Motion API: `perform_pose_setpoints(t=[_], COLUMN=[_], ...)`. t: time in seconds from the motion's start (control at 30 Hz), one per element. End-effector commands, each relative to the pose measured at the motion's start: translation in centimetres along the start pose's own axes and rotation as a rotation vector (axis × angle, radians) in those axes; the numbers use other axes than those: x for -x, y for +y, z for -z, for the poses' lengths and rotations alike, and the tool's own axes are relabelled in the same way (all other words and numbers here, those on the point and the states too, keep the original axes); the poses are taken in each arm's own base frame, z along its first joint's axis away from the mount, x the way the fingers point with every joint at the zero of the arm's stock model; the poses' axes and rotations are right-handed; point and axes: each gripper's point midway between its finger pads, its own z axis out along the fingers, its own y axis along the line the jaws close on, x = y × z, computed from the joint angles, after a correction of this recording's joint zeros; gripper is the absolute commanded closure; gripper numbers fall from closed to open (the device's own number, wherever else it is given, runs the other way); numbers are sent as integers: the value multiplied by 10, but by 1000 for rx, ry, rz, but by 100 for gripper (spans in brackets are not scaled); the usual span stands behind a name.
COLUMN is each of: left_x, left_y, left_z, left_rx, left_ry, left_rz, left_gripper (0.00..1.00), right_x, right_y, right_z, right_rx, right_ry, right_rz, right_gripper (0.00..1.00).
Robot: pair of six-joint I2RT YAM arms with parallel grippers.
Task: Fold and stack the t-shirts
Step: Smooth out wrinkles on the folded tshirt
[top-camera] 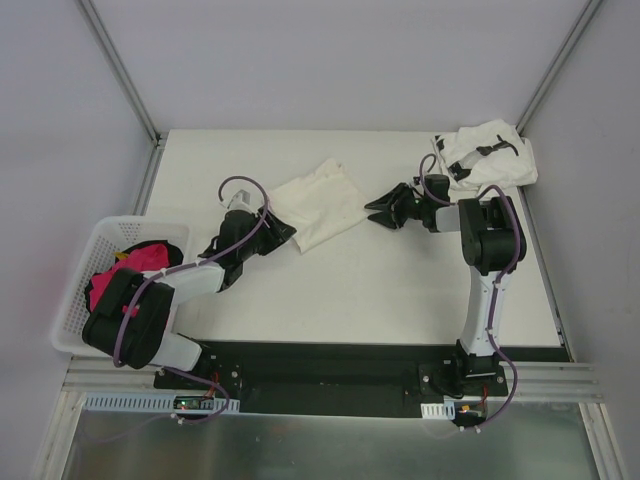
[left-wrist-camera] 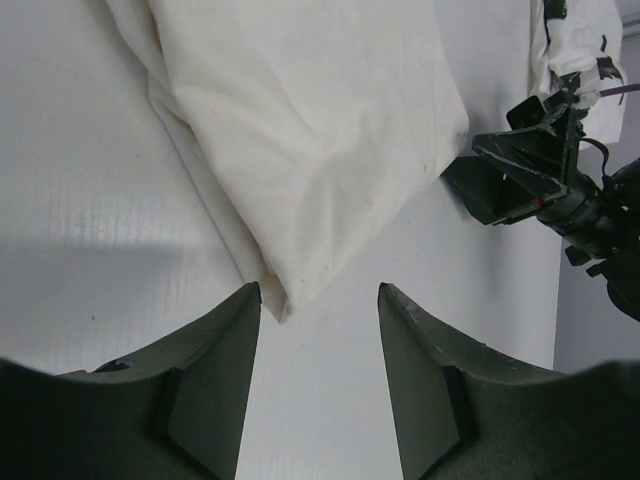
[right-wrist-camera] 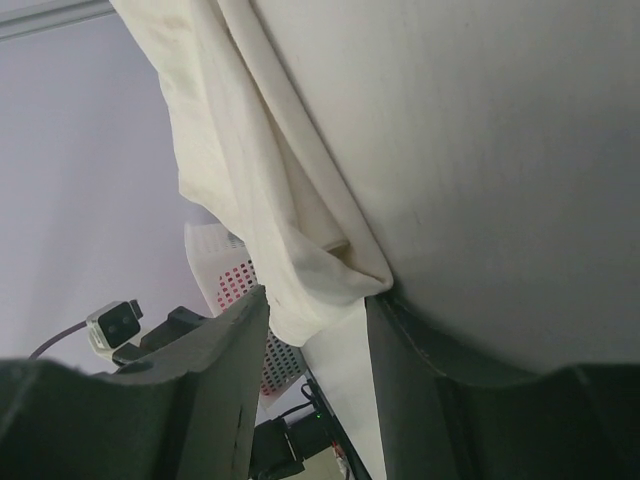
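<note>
Near left, beside the arm bases: basket (top-camera: 72, 300) with red-pink cloth inside. Middle of the table (top-camera: 380, 290): left gripper (top-camera: 283, 232), jaws spread and empty, tips just short of the near-left corner of the cream t-shirt (top-camera: 320, 205), folded small. Right gripper (top-camera: 372, 210), likewise spread and empty, at the same shirt's right corner. Far right: printed t-shirt (top-camera: 487, 155), already folded, well apart from the cream one. Likely hazards: pinching only the top layer and undoing the fold; dragging one corner and skewing the bundle; contact between two grippers working so small a piece.
</note>
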Motion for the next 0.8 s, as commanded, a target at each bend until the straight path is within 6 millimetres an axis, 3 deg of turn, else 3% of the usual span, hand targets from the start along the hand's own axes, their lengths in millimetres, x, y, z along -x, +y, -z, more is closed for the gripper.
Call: perform_pose_setpoints(t=[0.0, 0.37, 0.77], left_x=[17, 23, 27], left_y=[-18, -13, -7], left_z=[12, 15, 17], left_rx=[-55, -21, 11], left_ry=[-53, -77, -92], left_rz=[-41, -73, -77], left_gripper=[50, 50, 50], right_x=[8, 10, 23], right_y=[4, -6, -3], right_z=[-5, -17, -20], right_rx=[-18, -76, -95], right_ry=[-21, -39, -99], right_rz=[26, 16, 5], right_gripper=[53, 55, 77])
